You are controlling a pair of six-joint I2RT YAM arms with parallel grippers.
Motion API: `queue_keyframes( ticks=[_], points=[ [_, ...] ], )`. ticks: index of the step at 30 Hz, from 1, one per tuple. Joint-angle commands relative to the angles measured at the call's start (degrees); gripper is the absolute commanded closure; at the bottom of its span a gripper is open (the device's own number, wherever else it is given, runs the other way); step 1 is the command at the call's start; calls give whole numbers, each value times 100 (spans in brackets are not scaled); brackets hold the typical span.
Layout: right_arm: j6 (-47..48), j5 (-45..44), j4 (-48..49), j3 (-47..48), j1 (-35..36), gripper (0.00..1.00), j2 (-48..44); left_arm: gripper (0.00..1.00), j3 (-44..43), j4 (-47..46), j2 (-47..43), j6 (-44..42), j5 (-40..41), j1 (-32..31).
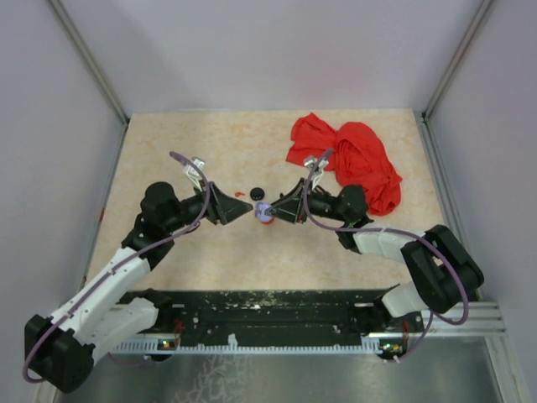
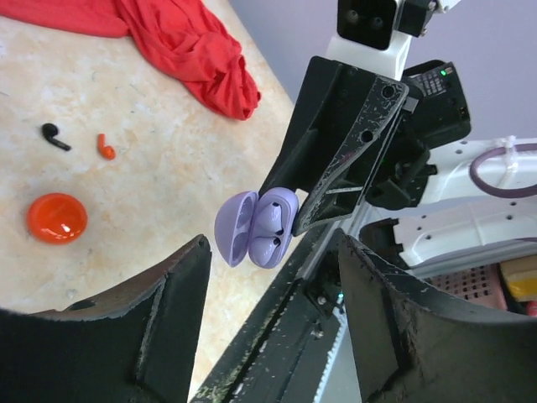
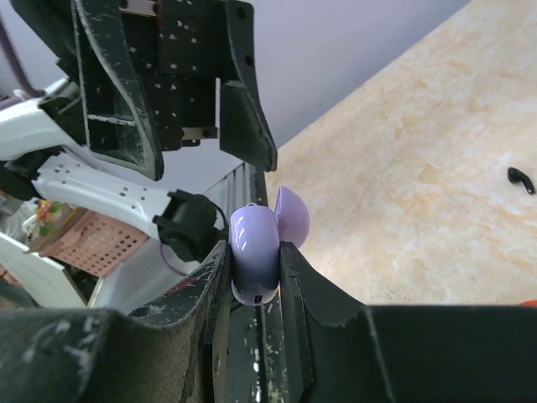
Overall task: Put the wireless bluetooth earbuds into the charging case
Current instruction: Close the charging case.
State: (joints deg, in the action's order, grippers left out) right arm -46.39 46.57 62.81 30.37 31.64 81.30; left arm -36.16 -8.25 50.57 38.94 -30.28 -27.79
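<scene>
Case [image 2: 256, 227] is pinched lid-open in right gripper [image 3: 254, 256], frame centre. Left gripper [image 1: 245, 208] is spread wide, empty. Earbud [image 2: 54, 136] lies on table [image 2: 168, 176], upper left. It should be gripped by the stem and lowered straight into a well.

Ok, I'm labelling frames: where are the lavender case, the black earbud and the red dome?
lavender case [image 2: 273, 228], left wrist view, on its open base.
black earbud [image 2: 55, 137], left wrist view, on its middle.
red dome [image 2: 56, 217], left wrist view, on its top.

Beige table [image 1: 210, 143]: red cloth [image 1: 352, 159], black earbud [image 2: 56, 136], orange dome [image 2: 56, 217].
</scene>
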Motion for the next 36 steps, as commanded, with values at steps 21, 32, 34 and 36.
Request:
queue_keyframes(
  ticks=[21,32,34,36],
  points=[
    [-901,292,1870,91,-8,100,249,23,142,-2094,1175,1057,-1579,-167],
    [-348,131,1055,-12,-9,100,172,36,71,-1642,741,860,-1361,-176],
    [-192,93,785,-7,-9,100,98,38,38,-1500,679,784,-1305,-177],
    [-42,56,530,2,-6,100,20,38,17,-1430,628,750,-1271,-180]
  ],
)
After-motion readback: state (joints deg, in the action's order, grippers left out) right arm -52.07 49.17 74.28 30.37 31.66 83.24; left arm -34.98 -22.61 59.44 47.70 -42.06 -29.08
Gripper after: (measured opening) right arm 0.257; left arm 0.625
